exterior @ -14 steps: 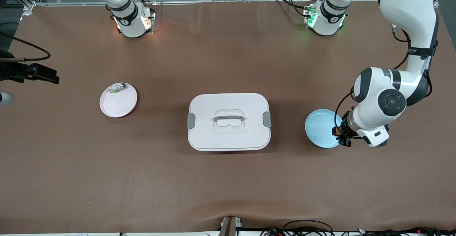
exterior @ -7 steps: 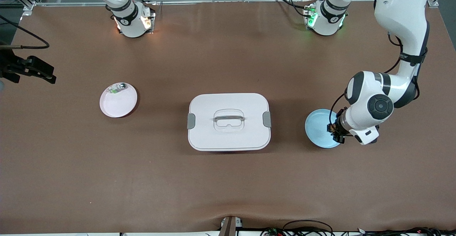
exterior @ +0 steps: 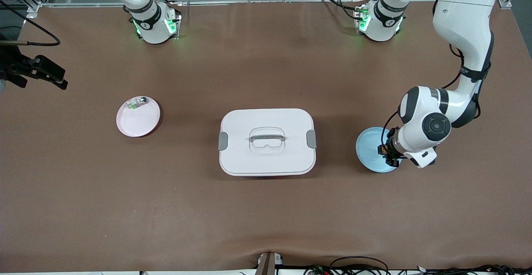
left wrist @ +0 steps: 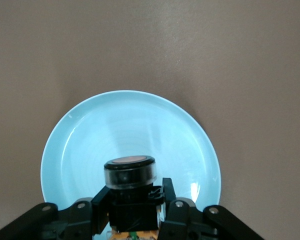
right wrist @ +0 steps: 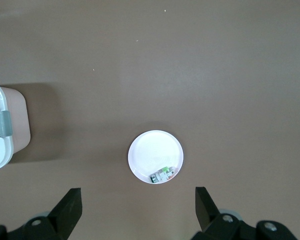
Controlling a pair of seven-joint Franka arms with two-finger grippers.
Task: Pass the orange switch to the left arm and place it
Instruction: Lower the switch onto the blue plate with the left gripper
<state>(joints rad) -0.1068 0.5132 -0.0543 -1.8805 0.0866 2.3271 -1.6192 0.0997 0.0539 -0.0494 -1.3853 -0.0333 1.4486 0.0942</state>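
Toward the right arm's end of the brown worktop (exterior: 266,221), the right gripper (right wrist: 137,202) hangs high in the air with its fingers (right wrist: 70,206) spread wide and nothing between them; in the front view only its black body shows at the edge of the frame. The right arm waits. Its wrist view looks down on the pink plate (exterior: 145,123), which lies on the worktop well apart from the box (exterior: 267,142), toward the right arm's end. A small green-and-clear component (exterior: 136,103) rests inside that plate, against the part of its rim nearest the robots' bases.

The white box with grey side latches and a recessed lid handle sits closed in the middle of the worktop, between the two plates.

Toward the left arm's end lies the blue plate (exterior: 369,148), near the box but not touching it. The left gripper (left wrist: 135,210) is low over that plate, roughly over its middle. Its fingers (left wrist: 170,200) are clamped on the black body of the orange switch (left wrist: 130,181), whose round orange button shows in the left wrist view.
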